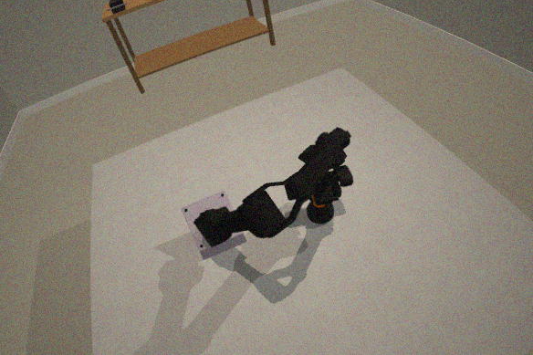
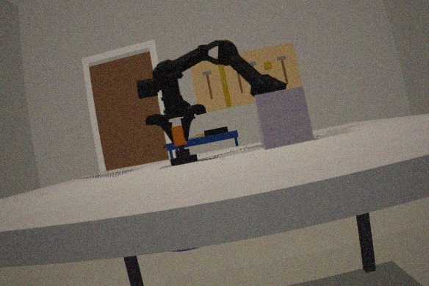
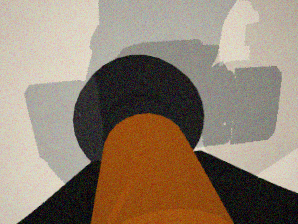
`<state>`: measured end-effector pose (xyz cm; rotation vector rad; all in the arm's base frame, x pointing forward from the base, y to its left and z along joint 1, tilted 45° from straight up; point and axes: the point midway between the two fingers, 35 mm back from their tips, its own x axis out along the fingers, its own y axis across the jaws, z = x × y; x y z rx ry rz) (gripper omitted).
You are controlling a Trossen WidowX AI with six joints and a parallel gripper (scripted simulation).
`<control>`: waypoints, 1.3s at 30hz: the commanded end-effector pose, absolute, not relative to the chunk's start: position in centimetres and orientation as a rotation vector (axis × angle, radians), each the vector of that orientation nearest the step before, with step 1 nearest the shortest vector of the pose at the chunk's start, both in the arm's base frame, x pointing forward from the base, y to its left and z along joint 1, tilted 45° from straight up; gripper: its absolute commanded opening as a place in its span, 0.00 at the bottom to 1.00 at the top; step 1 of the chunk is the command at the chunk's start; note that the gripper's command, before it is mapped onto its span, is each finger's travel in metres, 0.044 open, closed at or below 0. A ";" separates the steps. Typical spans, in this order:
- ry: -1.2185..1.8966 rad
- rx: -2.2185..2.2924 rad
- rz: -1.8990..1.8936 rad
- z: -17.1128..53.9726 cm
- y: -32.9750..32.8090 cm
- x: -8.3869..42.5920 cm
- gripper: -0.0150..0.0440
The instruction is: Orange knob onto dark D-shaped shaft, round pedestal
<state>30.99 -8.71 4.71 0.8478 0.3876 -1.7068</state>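
The orange knob [image 2: 179,136] [image 3: 150,175] is upright between the fingers of my gripper [image 2: 180,140], which is shut on it. The round dark pedestal [image 1: 320,215] [image 2: 184,160] [image 3: 137,75] stands on the table below it. In the exterior view the knob's lower end is above the pedestal, with the dark shaft [image 2: 182,152] showing in the gap between them. Whether the shaft's tip is inside the knob's hole cannot be told. In the wrist view the knob covers the pedestal's centre, and the hole and the shaft's flat side are hidden.
The arm's pale lilac base block [image 1: 205,205] [image 2: 284,118] stands on the white table [image 1: 411,252] [image 2: 257,173], to one side of the pedestal. The arm's shadows fall around the pedestal. A wooden shelf [image 1: 201,44] stands beyond the table.
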 end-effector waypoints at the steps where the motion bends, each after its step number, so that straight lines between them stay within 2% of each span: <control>1: 0.388 0.843 -1.704 4.7 -8.7 31.0 0.25; 29: 0.347 0.882 -1.723 3.8 -9.7 30.9 0.25; 39: 0.347 0.882 -1.723 3.8 -9.7 30.9 0.70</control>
